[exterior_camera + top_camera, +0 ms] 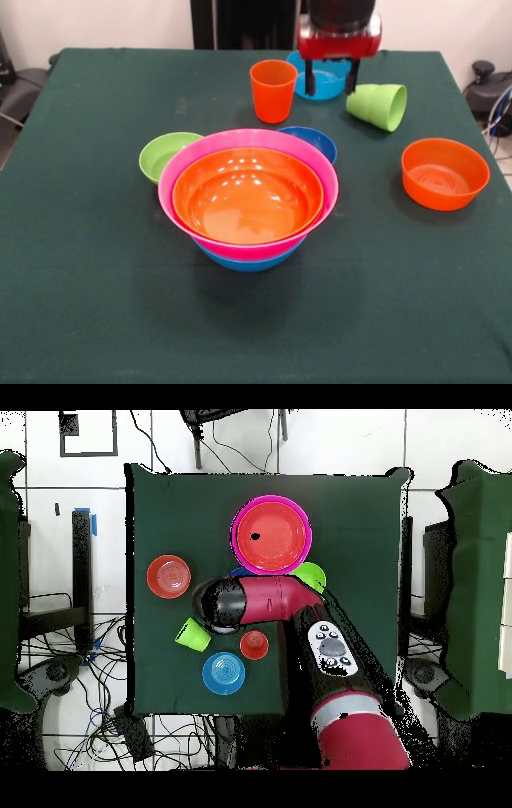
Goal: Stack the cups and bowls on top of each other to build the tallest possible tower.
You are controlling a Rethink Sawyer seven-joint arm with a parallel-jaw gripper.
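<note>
Three large glossy plastic bowls sit nested near the middle of the dark green cloth-covered table (80, 304): a wide blue bowl (248, 260) at the bottom, a pink bowl (248, 188) inside it, and an orange bowl (248, 196) inside the pink one, together forming the tower (270, 535). Touching or just beside the tower's far rim in the front view are a small lime-green bowl (166, 154) and a small dark blue bowl (314, 141), the latter partly hidden behind the pink rim. A ribbed orange plastic cup (273, 90) stands upright farther back, open end up. A lime-green plastic cup (378, 105) lies tipped on its side, its mouth turned toward the front camera's right. Between these two cups, nearer the far edge, rests a light blue bowl (322, 80). A separate medium orange bowl (445, 173) stands alone, well apart from the tower, toward the front view's right side. My pincer (330, 78), below its red and black housing, hangs over the light blue bowl with its two dark fingers (309, 78) parted and nothing between them; the tips do not touch the bowl. In the overhead view my red arm (350, 704) reaches up from the lower edge and covers the pincer, ending between the lime-green cup and the tower.
</note>
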